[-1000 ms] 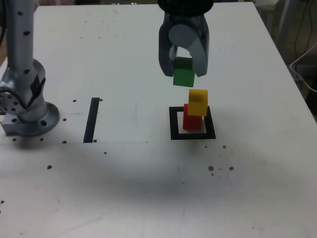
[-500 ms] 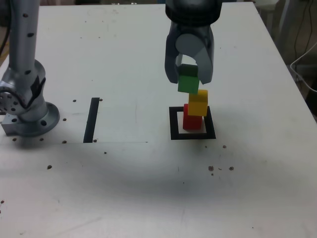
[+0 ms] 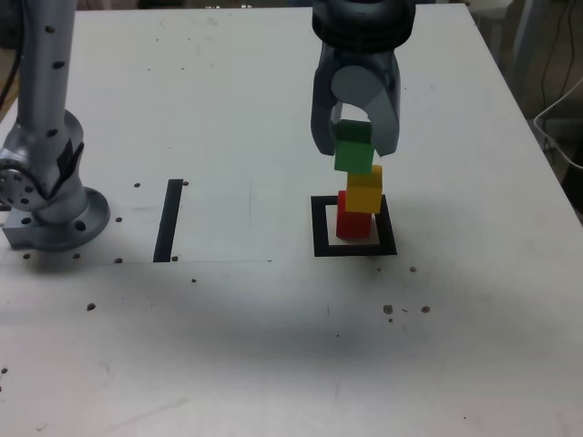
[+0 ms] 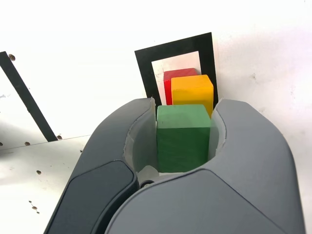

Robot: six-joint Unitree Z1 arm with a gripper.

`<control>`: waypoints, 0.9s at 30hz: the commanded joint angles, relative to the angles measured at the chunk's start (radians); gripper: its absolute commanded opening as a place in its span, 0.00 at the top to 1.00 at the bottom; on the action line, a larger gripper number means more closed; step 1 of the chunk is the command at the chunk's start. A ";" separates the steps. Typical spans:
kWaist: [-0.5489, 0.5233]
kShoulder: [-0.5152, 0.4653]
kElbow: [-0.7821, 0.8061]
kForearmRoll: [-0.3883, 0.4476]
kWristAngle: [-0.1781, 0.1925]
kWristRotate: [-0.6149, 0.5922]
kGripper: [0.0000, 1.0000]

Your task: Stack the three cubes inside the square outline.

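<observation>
Grey two-jawed tool (image 3: 355, 137) grips matte green cube (image 3: 353, 147) near matte yellow cube (image 3: 364, 188), itself atop matte red cube (image 3: 353, 217) inside black square outline (image 3: 320, 228). Final placement underway; next: align over yellow, lower, release.

A broad white surface (image 3: 228, 337) under soft, uneven light, specked with dark marks.
A straight black strip (image 3: 168, 220) lies flat toward the exterior view's left, and a thin seam line runs across the white near its lower end. Small brown spots are scattered about, several in the nearer part. The light falls brighter in some patches, with a greyish, blurred shading across the near middle. Past the slanting edge at the exterior view's right, the background is dim, with a thin pale cable (image 3: 554, 150) curving through it.
</observation>
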 commanded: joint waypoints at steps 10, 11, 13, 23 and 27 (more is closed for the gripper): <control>0.014 0.030 0.016 -0.030 -0.006 -0.001 0.79; 0.016 0.031 0.017 -0.029 -0.006 -0.001 0.79; 0.019 0.033 0.021 -0.029 -0.004 -0.001 0.78; 0.028 0.036 0.032 -0.025 -0.013 0.010 0.46; 0.028 0.038 0.044 -0.028 -0.027 0.016 0.28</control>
